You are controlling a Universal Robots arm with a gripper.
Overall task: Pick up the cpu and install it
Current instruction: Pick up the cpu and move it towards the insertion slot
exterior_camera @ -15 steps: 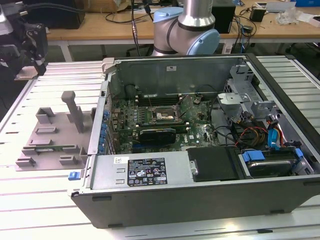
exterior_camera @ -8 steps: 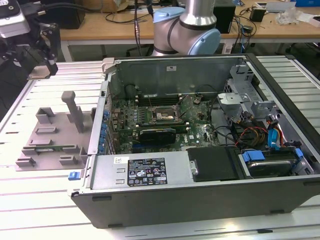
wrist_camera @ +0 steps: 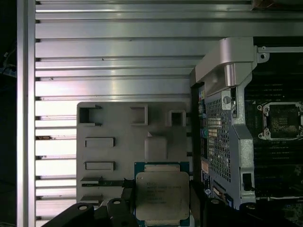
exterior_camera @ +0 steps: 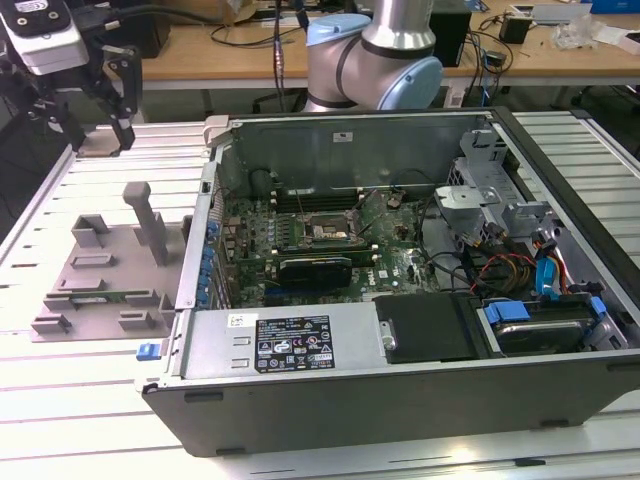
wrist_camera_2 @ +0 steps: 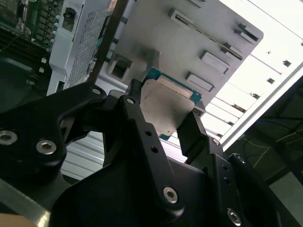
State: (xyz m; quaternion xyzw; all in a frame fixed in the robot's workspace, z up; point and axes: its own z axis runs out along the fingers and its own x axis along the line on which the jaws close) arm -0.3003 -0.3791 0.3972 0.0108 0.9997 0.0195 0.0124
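Silver cpu, opposite edges in claw

An open computer case lies on the slatted metal counter with its motherboard exposed, a grey fixture plate just beside it on the exterior view's left, the gripper hanging above that plate's far end, and the arm standing behind the case.

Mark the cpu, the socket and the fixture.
cpu (wrist_camera: 162, 195), first wrist view, middle of its silver top.
socket (wrist_camera: 282, 120), first wrist view, centre within its metal frame.
fixture (wrist_camera: 118, 126), first wrist view, bare grey plate surface.
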